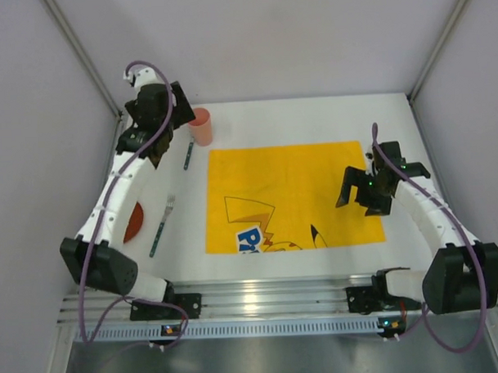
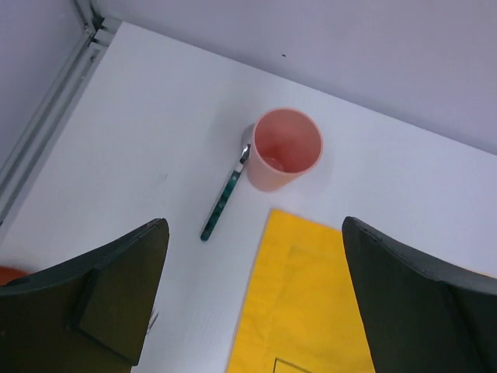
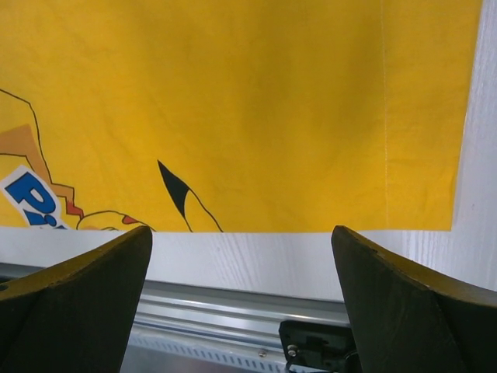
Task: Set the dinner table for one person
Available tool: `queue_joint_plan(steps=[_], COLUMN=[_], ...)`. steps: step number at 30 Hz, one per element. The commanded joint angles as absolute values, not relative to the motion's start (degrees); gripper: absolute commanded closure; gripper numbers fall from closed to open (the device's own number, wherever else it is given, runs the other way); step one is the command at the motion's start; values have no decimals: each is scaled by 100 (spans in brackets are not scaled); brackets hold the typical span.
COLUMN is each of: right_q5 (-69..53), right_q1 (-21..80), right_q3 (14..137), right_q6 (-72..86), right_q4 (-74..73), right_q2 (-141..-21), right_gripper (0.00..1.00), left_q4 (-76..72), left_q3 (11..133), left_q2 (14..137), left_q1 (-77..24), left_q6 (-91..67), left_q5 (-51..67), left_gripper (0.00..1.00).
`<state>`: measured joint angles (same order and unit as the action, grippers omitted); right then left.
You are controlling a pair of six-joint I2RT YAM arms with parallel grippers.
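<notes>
- Top external view: the dinner table (image 1: 312, 119), a large plain white matte rectangular tabletop, fills the middle of the view. Its ribbed silver aluminium rail (image 1: 261, 305) runs along the near edge by the arm bases.
- A yellow rectangular cloth with a cartoon print (image 1: 290, 193) lies flat at the table's centre.
- A pink plastic cup (image 1: 200, 127) stands upright just off the cloth's far left corner. A spoon with a dark green handle (image 1: 187, 156) lies beside it.
- A fork with a dark green handle (image 1: 162, 226) lies left of the cloth. A round orange-red plate (image 1: 134, 222) sits further left, partly hidden under the left arm.
- The left gripper (image 1: 152, 150) hangs over the far left of the table near the cup. The right gripper (image 1: 360, 195) hangs over the cloth's right part, jaws apart.
- Left wrist view: the left gripper (image 2: 253, 224) has its fingers spread wide, holding nothing. Below it are the cup (image 2: 286, 148), the spoon (image 2: 225, 198) with its bowl against the cup's base, the cloth's corner (image 2: 311, 295) and bare table (image 2: 155, 132).
- Right wrist view: the right gripper (image 3: 241, 230) is spread wide and holds nothing. It hangs above the cloth's near edge (image 3: 272, 116), a strip of white table (image 3: 256, 260) and the rail (image 3: 233, 311).
</notes>
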<state>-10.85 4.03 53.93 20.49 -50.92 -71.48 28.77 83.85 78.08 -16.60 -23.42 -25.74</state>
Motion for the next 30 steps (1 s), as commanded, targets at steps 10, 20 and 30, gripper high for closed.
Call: queue_joint_plan(steps=[10, 20, 30], right_q5=[-905, -827, -800], right_q1=[334, 334, 334], right_q3=[5309, 5370, 5642], right_q6=[1819, 1802, 1749], right_q4=[-5423, -5388, -5344], right_q2=[-6478, -6811, -7268], right_gripper=[0, 0, 0], left_q4=[3471, 3613, 3691], left_q3=[11363, 12059, 11900], left_q2=[10924, 12190, 12814], left_q1=[-501, -211, -229], left_q6=[-2777, -2637, -2654], left_q5=[-642, -36, 167], left_gripper=[12, 16, 38])
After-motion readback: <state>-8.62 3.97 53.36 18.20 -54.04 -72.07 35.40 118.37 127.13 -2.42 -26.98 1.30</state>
